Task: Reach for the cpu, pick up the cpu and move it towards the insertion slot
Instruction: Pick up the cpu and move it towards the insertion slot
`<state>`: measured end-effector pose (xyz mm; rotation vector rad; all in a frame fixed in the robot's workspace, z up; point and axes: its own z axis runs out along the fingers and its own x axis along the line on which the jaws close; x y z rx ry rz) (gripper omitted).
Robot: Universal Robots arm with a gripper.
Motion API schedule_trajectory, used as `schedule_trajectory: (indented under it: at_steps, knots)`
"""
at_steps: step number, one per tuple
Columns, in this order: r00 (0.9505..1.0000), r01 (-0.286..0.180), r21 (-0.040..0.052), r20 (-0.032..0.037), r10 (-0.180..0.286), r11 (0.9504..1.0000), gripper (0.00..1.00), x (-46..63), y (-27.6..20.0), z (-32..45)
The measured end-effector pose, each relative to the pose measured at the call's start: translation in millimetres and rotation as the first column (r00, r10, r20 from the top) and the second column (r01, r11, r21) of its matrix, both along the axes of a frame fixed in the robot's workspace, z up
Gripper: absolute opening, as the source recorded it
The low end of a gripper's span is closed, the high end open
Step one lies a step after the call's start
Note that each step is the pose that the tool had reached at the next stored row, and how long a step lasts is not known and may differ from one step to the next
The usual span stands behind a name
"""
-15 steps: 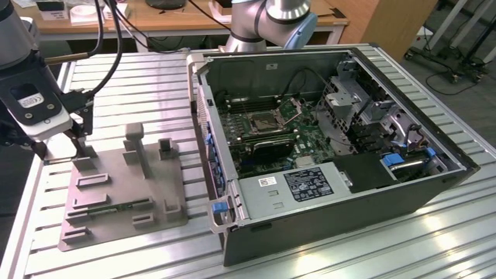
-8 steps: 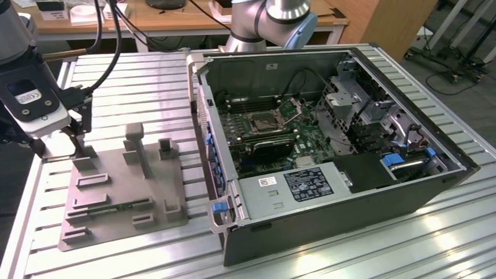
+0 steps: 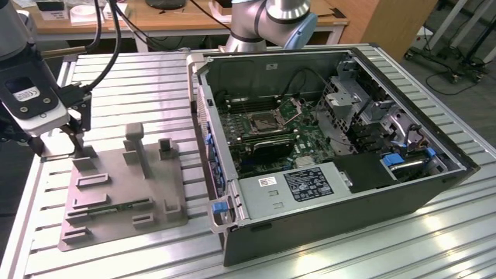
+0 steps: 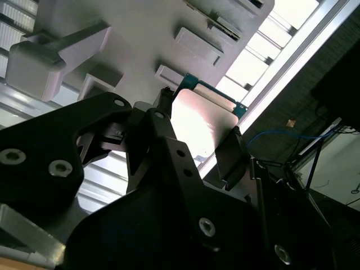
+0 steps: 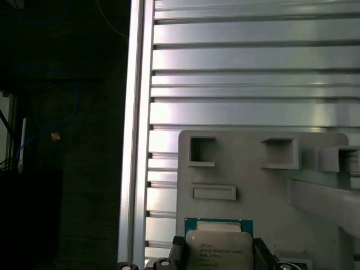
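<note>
The cpu (image 5: 218, 251), a small square chip with a silver top and a green rim, sits between the black fingers (image 5: 178, 251) of my gripper (image 5: 218, 247). In the second wrist view the fingers (image 4: 229, 153) press on opposite edges of the cpu (image 4: 202, 124). In the exterior view my gripper (image 3: 76, 150) is low over the far corner of the grey plastic tray (image 3: 116, 224), at that view's left. The insertion slot (image 3: 266, 121), a metal-framed socket with its bracket raised, lies on the board inside the open computer case (image 3: 326, 192), well to that view's right. Whether the cpu rests on the tray or is lifted, I cannot tell.
The tray carries raised posts (image 3: 135, 136) and a green memory stick (image 3: 116, 207). Cables, drive cages and a power supply (image 3: 310, 183) crowd the case. Its left wall (image 3: 203, 116) stands between tray and socket. The ribbed aluminium table's edge (image 5: 135, 140) runs close beside the tray.
</note>
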<state>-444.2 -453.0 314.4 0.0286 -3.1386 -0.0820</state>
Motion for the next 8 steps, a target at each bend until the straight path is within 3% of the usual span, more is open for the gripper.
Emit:
schedule_trajectory:
  at_steps: [8]
  knots:
    - [1.0000,0.000,0.0000,0.0000,0.000,1.0000,0.55,0.0,0.0,2.1]
